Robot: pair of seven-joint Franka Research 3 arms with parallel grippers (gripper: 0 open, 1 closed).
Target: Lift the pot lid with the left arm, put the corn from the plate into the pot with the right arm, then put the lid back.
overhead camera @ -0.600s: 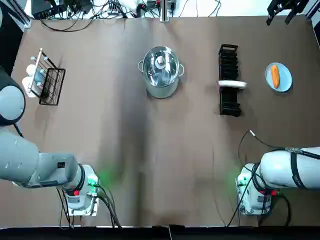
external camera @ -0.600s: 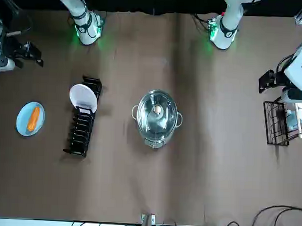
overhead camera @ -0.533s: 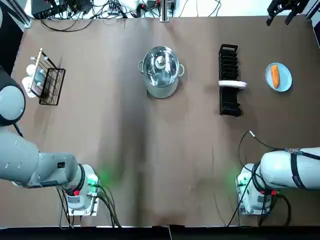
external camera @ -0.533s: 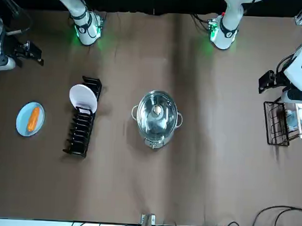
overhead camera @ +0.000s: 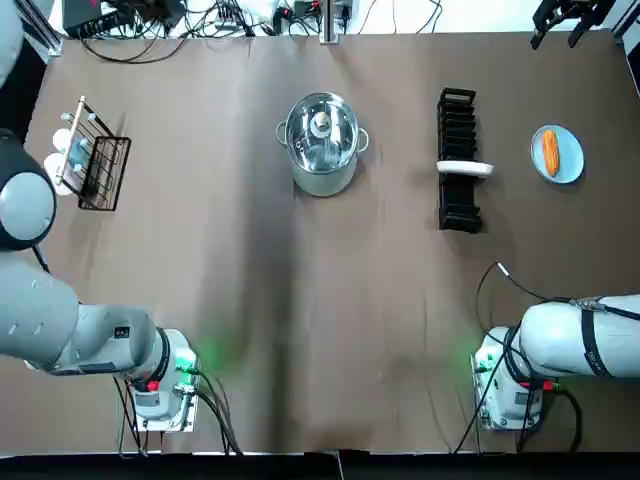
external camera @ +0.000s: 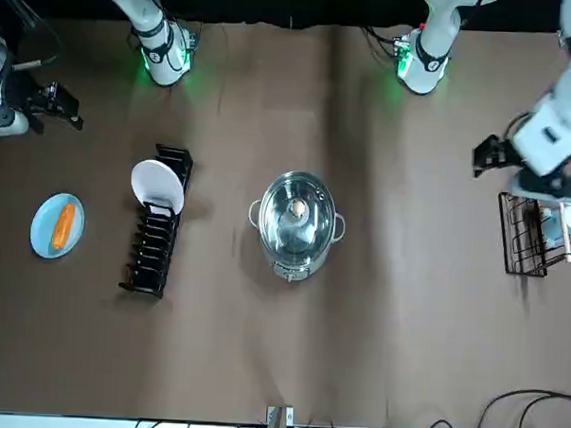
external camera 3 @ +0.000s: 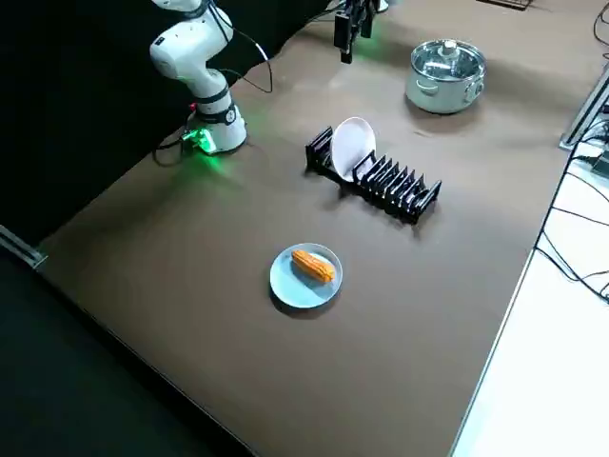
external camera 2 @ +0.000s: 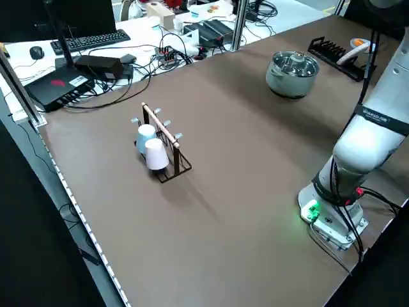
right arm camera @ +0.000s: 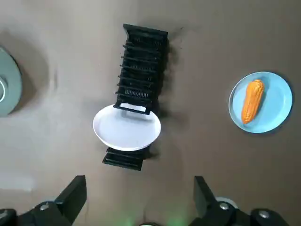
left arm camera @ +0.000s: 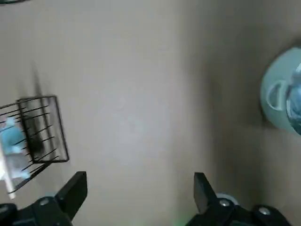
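Note:
The steel pot (overhead camera: 321, 145) stands at the table's far middle, its glass lid (external camera: 296, 213) on it. The orange corn (overhead camera: 550, 152) lies on a blue plate (overhead camera: 570, 165) at the far right, also seen as corn (right arm camera: 251, 100) in the right wrist view. My left gripper (external camera: 487, 155) hangs open and high near the cup rack, well left of the pot; its wrist view shows open fingers (left arm camera: 75, 193) and the pot (left arm camera: 284, 99) at the edge. My right gripper (external camera: 58, 105) is open, raised above the table near the plate.
A black dish rack (overhead camera: 458, 160) holding one white plate (overhead camera: 463, 168) stands between pot and corn. A wire cup rack (overhead camera: 92, 160) with cups sits at the far left. Cables run along the table's far edge.
My left arm has swung a little toward the pot from beside the cup rack. The right gripper, pot, lid and corn have hardly moved.

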